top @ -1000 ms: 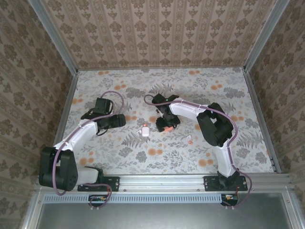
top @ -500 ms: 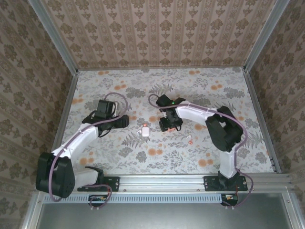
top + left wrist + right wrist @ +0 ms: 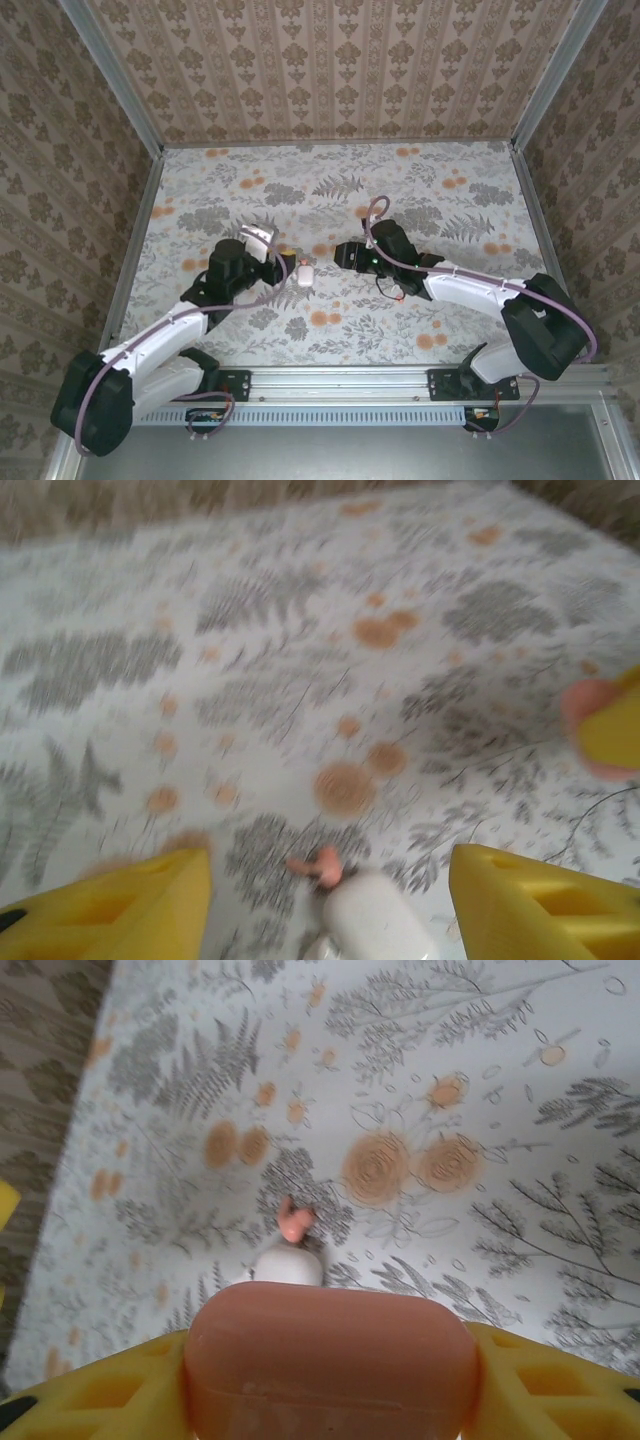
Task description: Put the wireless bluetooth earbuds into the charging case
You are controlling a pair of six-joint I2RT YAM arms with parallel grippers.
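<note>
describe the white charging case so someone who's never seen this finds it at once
On the floral table, look mid-table, in the gap between the open left gripper and the right gripper. The charging case is the small white pebble lying free there; the similar-sized orange-pink lump is instead clamped in the right gripper's fingers.

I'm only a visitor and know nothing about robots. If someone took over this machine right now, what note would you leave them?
Left gripper: open, low over the table, with the small glossy white charging case lying beyond its yellow fingers.
Right gripper: shut on an orange-pink rounded lump, which is being brought to the left gripper.
A tiny orange-tipped earbud lies on the floral table right beside the case. It is too blurred to tell whether they touch or whether the lid is open.
Done: no earbud visibly seated in the case.
Left: pass the lump to the left gripper, open the case if needed, insert the earbuds.
</note>
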